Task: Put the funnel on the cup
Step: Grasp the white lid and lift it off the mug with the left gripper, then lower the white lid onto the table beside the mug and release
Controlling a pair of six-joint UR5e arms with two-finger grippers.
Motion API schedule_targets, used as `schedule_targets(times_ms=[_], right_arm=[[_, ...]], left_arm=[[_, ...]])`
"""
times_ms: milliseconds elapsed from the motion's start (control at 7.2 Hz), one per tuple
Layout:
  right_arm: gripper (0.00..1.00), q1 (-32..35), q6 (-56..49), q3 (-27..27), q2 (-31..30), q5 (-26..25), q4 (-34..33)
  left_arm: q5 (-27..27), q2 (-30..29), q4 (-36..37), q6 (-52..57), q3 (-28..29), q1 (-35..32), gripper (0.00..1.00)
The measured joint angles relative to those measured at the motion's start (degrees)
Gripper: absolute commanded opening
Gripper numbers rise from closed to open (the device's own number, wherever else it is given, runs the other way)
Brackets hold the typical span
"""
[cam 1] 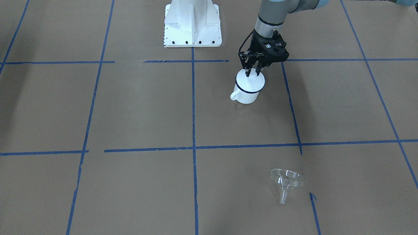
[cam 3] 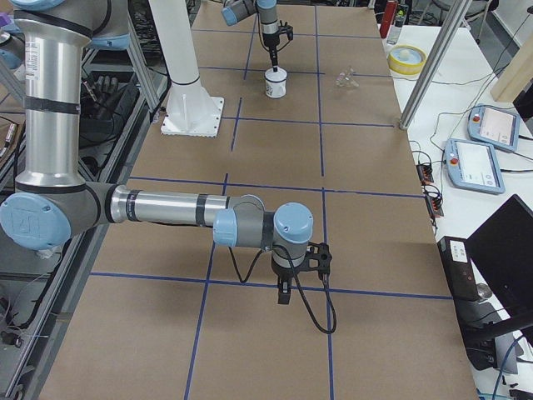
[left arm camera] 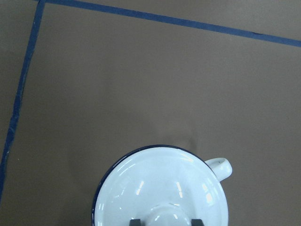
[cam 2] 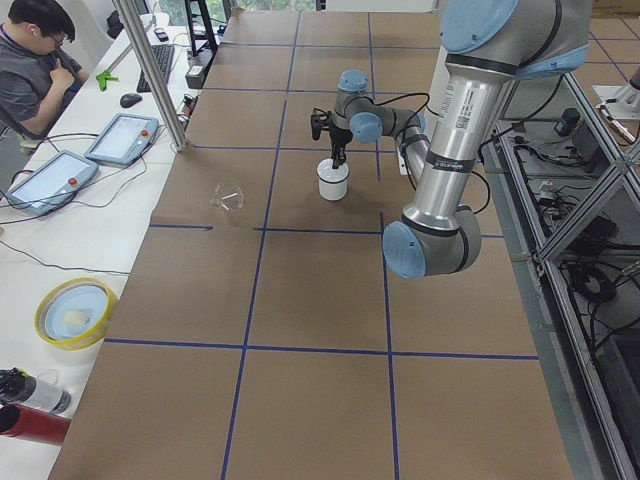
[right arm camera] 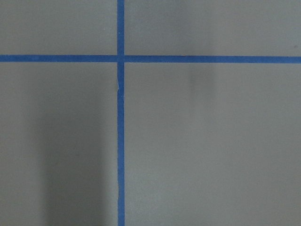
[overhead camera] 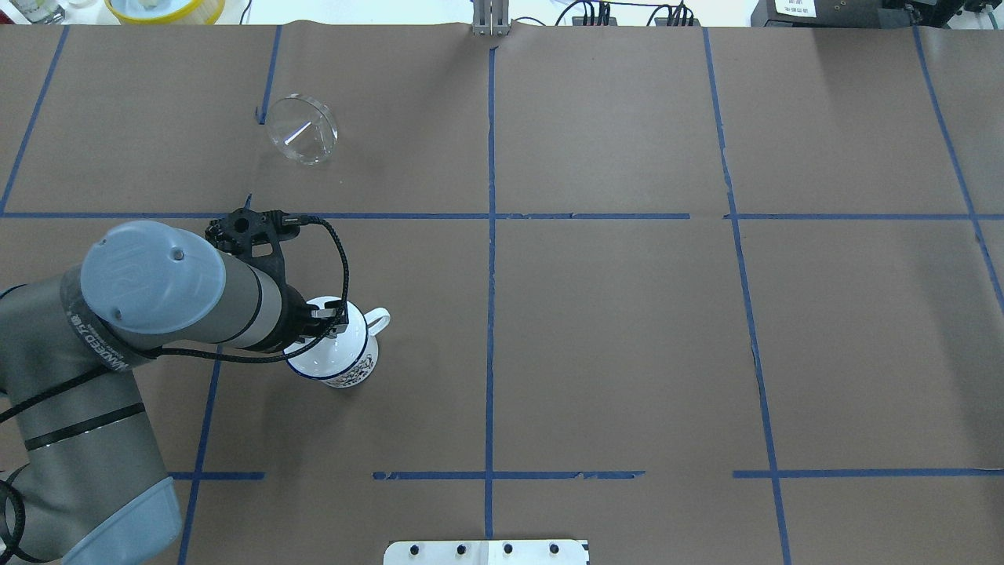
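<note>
**White lid blocks cup**

Table [cam 1: 130, 107] holds everything. Left arm [overhead camera: 157, 306] reaches down, left jaws either side of the knob of the lid [left arm camera: 160, 188] on the cup [cam 1: 247, 96]; pinching or not, I cannot tell. The funnel [cam 1: 286, 178] lies tipped, well apart; I think the lid must go first.

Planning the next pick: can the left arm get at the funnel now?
Probably yes: the funnel lies alone in the open on that arm's side, nothing between. But the left gripper straddles the lid knob on the cup.
</note>
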Motion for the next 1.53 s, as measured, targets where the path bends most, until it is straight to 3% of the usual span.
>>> schedule_targets(times_ms=[417, 694, 833, 972, 1250, 1528], right_arm=[[1.00, 0.00, 0.00, 0.00, -0.01, 0.00, 0.00], [1.00, 0.00, 0.00, -0.01, -0.01, 0.00, 0.00], [1.00, 0.00, 0.00, -0.05, -0.02, 0.00, 0.00], [1.00, 0.00, 0.00, -0.08, -0.02, 0.00, 0.00], [1.00, 0.00, 0.00, -0.06, -0.01, 0.00, 0.00], [1.00, 0.00, 0.00, -0.07, -0.01, 0.00, 0.00]], left_arm=[[-0.10, 0.16, 0.21, 1.37, -1.28, -1.96, 0.00], [-0.53, 2.30, 3.04, 8.90, -6.84, -5.20, 0.00], [-0.65, 6.58, 2.57, 12.34, -10.60, -5.83, 0.00], [-0.67, 12.51, -1.17, 14.41, -13.28, -5.92, 0.00], [-0.50, 21.69, -12.60, 14.52, -12.26, -4.26, 0.00], [0.45, 23.34, -16.66, 10.45, -7.89, 0.53, 0.00]])
